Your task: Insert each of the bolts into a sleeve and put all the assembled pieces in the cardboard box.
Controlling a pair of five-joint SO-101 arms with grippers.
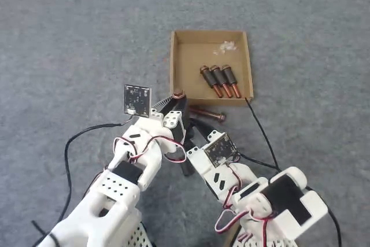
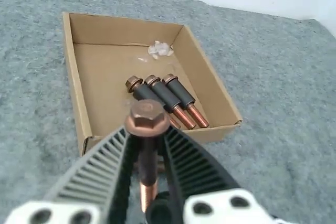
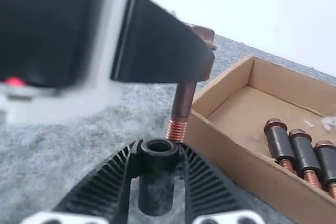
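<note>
On a grey carpeted surface (image 1: 69, 56), an open cardboard box (image 1: 172, 67) stands just beyond two robot arms. The left tool (image 2: 146, 129) is clenched on a copper bolt (image 2: 148, 116), held head-up. Its threaded end hangs just by the open top of a black sleeve (image 3: 156, 182), which is gripped upright in the right tool (image 3: 157, 151). Three assembled pieces (image 1: 219, 80) lie side by side inside the box. A loose bolt (image 1: 207, 114) rests just outside its near wall, and a white scrap (image 1: 226, 45) sits at the far end.
</note>
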